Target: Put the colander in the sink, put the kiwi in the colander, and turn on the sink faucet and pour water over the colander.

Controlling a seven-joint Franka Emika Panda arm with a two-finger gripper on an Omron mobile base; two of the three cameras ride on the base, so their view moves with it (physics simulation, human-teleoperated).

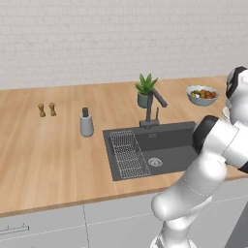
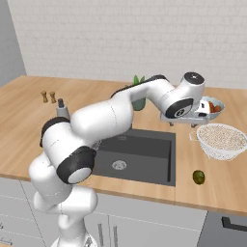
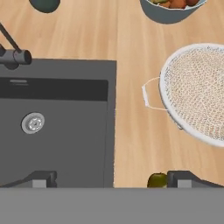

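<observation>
A: Where is the colander right now?

B: It sits on the wooden table, to the right of the sink and clear of the basin edge. In the hand view its thin wire handle points toward the sink.

A: And the kiwi?

B: Also on the table, right of the sink, near the front edge and in front of the colander, not touching it. In the hand view it shows just beside one of the gripper's fingertips.

A: What is the gripper doing?

B: It hangs above the table by the sink's right edge, pointing down. Its two fingers are spread wide, one over the basin and one over the wood, and nothing is between them.

A: The faucet?

B: It stands behind the sink at the back rim, spout angled out over the basin. The sink holds a wire rack on its left side and the round drain near the middle.

A: Anything else near the sink?

B: A potted plant behind the faucet, a bowl of fruit behind the colander, a soap bottle left of the sink, and two small shakers further left.
</observation>
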